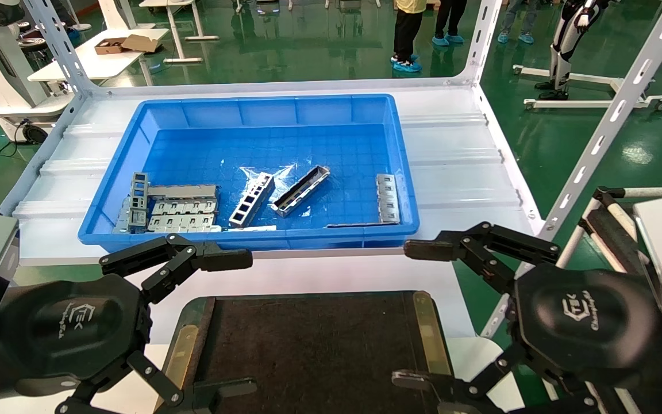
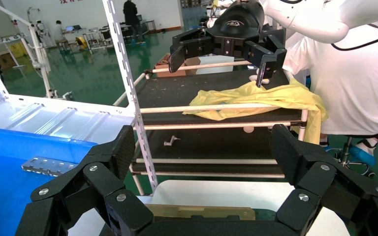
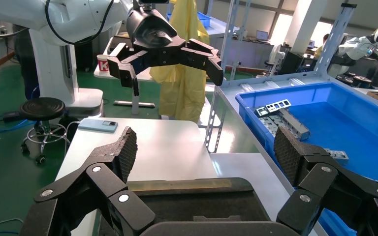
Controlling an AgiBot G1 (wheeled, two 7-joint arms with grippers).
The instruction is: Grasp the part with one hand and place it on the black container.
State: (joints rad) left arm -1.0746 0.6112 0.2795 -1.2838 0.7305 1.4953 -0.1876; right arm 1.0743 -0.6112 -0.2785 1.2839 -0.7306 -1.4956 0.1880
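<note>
Both grippers, left [image 1: 222, 322] and right [image 1: 417, 313], are hovering with fingers spread wide over the black container [image 1: 308, 345]. Beyond the fingertips, the part [image 1: 301, 190] is lying diagonally in the blue bin [image 1: 250, 109]; closing across its narrow width should give the firmest grasp.

White ribbed metal shelf [image 1: 457, 167], framed by perforated white uprights, carries a deep blue bin [image 1: 153, 115] sitting squarely on it, bare shelf showing at both ends. Nearer the robot, a lower white table [image 1: 319, 276] bears the black container [image 1: 308, 351], brass-coloured strips along its left and right sides, its matte surface bare.
</note>
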